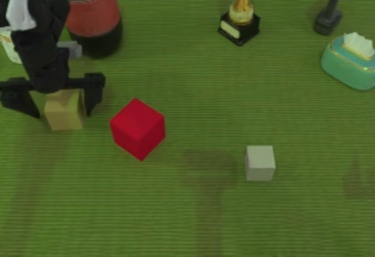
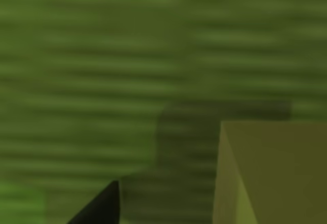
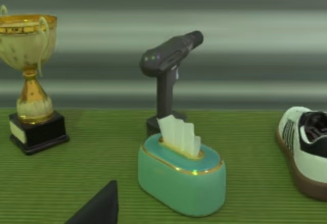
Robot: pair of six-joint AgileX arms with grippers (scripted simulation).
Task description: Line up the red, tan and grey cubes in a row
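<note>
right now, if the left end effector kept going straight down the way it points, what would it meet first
The tan cube. The left end effector hangs over it with its fingers open to either side, so the cube's top would likely come first, though the height gap is unclear.

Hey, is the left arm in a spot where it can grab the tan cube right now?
Probably yes. The left pincer hangs open over the tan cube with one finger on each side of it, and nothing stands between them. The red cube lies apart, toward the table's middle, out of the way.
</note>
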